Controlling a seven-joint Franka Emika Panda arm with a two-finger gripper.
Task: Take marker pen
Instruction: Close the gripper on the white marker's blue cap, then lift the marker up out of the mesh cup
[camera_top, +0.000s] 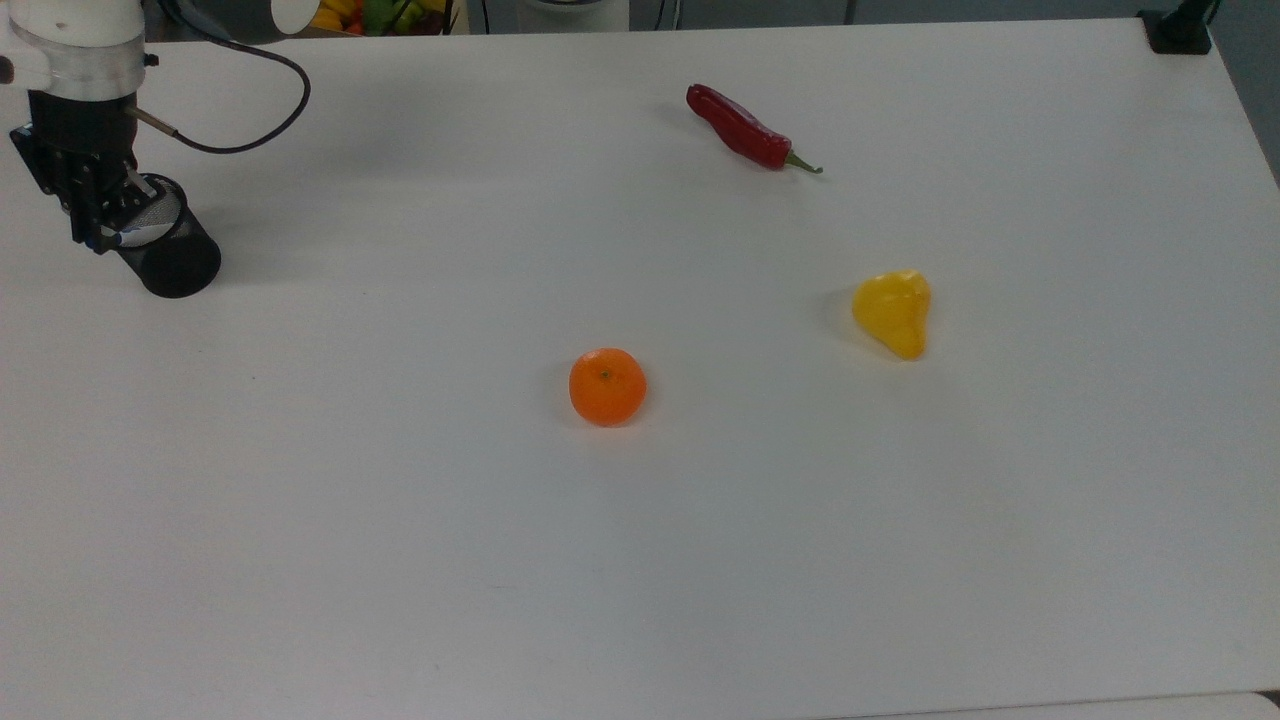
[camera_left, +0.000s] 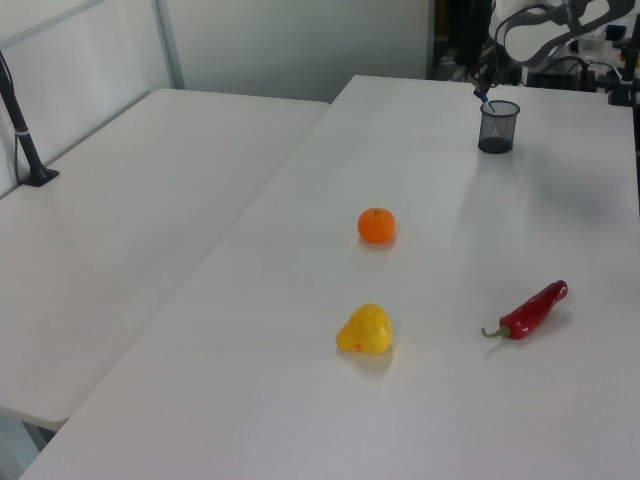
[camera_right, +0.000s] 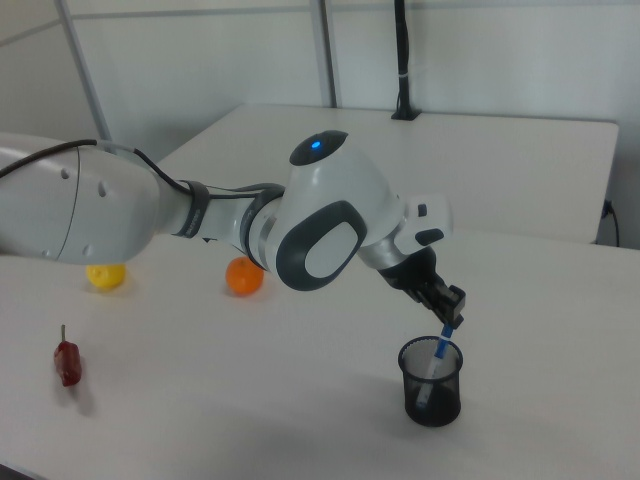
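Black mesh cup (camera_right: 432, 382) stands upright on the white table (camera_top: 700, 520), far left in the top view, w/ the marker pen (camera_right: 433, 366) inside it, leaning. Pen's white barrel runs down into the cup; blue top end pokes above the rim. Gripper (camera_right: 449, 322) sits right over the cup mouth, fingers closed on that blue top end of the pen — the right view shows the pinch. In the top view the gripper (camera_top: 95, 215) overlaps the cup (camera_top: 172, 255) rim at its left edge, a bit of white barrel (camera_top: 135, 236) visible inside. In the left view the cup (camera_left: 497, 126) is at the far end of the table. Nothing else in the cup. Rest of the table: orange (camera_top: 607, 386) near centre, yellow pepper (camera_top: 893, 312) to the top view's right, red chilli (camera_top: 745, 129) further back, all well apart from the cup.
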